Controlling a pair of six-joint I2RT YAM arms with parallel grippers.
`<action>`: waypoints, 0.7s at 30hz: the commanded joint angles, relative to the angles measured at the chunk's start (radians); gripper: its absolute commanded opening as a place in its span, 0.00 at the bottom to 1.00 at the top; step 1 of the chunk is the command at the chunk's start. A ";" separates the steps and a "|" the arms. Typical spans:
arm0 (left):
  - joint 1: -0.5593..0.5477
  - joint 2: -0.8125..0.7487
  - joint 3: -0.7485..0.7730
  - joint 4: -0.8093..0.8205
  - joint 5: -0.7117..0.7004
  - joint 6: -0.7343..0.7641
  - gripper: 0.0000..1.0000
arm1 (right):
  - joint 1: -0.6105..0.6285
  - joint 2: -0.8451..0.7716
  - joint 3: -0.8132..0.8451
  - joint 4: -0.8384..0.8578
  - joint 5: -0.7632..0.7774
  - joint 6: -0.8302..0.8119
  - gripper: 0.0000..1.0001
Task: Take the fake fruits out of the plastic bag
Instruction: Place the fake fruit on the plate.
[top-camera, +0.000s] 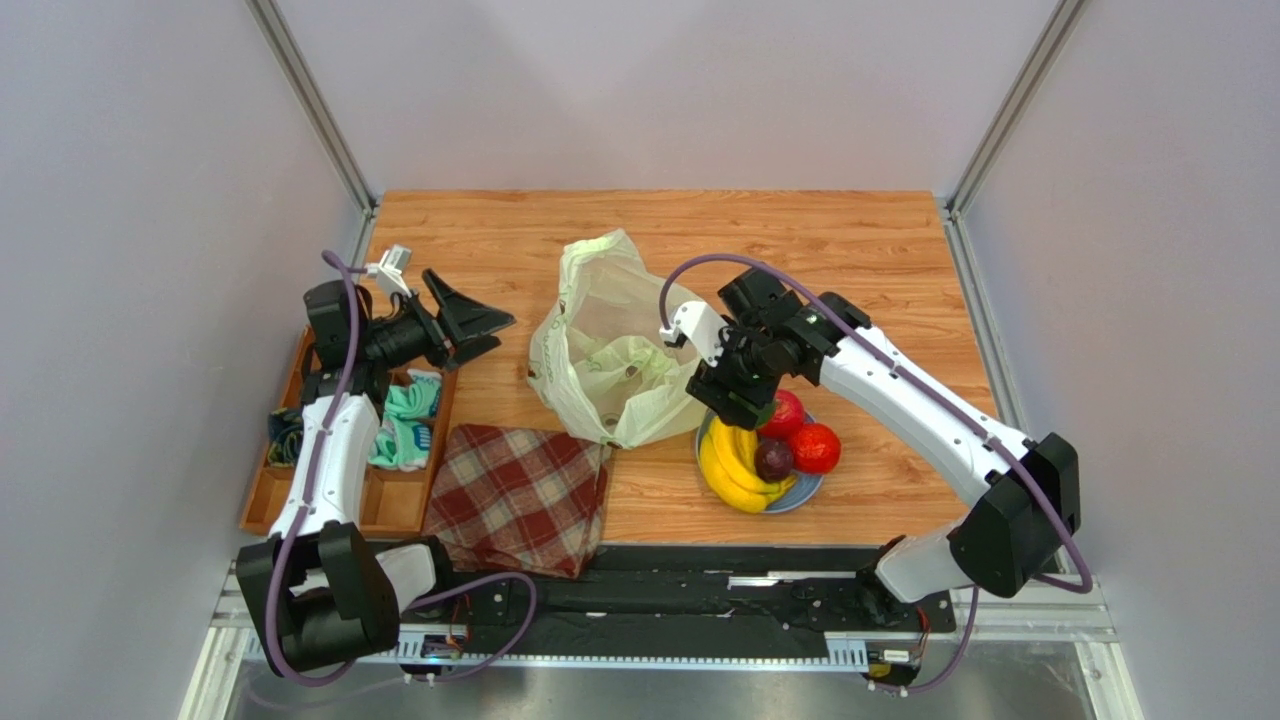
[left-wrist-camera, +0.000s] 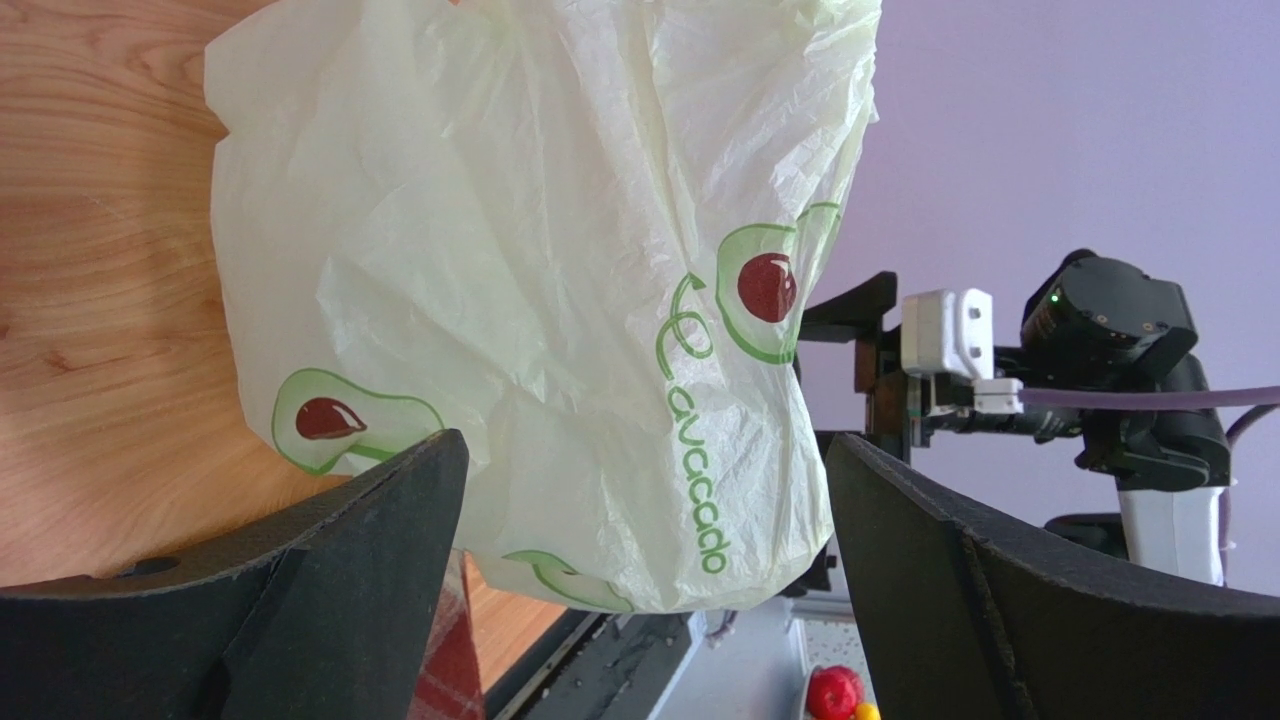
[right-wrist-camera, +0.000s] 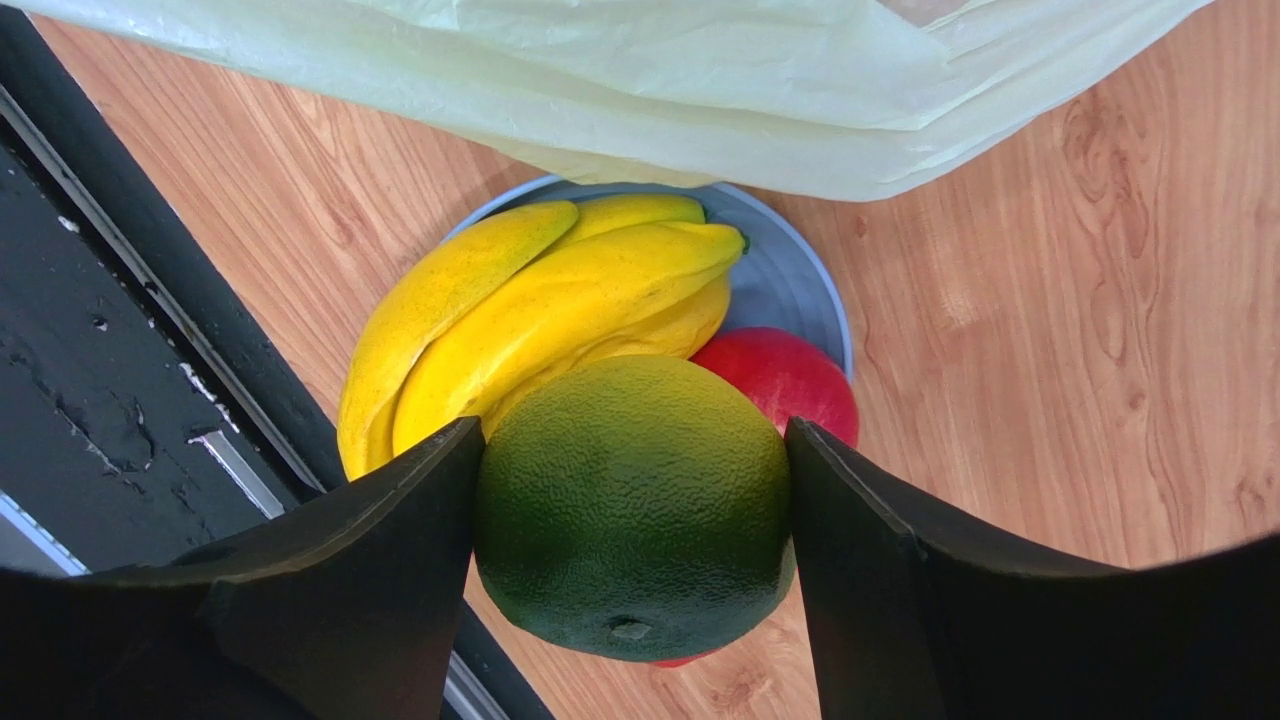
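Observation:
The pale yellow-green plastic bag (top-camera: 609, 353) stands crumpled at the table's middle, its mouth open; it fills the left wrist view (left-wrist-camera: 556, 270). My right gripper (top-camera: 739, 393) is shut on the green round fruit (right-wrist-camera: 634, 503) and holds it just above the blue plate (top-camera: 807, 491), right of the bag. On the plate lie the yellow banana bunch (top-camera: 729, 465), two red fruits (top-camera: 816, 447) and a dark purple one (top-camera: 772, 458). My left gripper (top-camera: 478, 323) is open and empty, raised to the left of the bag and pointing at it, apart from it.
A red plaid cloth (top-camera: 519, 495) lies at the front left of the bag. A wooden tray (top-camera: 361, 503) with teal cloth items (top-camera: 406, 420) sits at the left edge. A black rail (top-camera: 721, 578) runs along the near edge.

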 joint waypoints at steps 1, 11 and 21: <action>-0.002 -0.032 0.001 0.039 0.006 -0.009 0.98 | 0.000 0.015 -0.010 0.053 0.012 0.006 0.72; 0.007 -0.067 -0.029 0.026 0.000 0.001 0.98 | -0.027 0.138 -0.061 0.064 0.032 0.000 0.77; 0.011 -0.052 -0.021 0.023 0.002 0.002 0.98 | -0.027 0.192 0.181 -0.053 0.036 0.055 1.00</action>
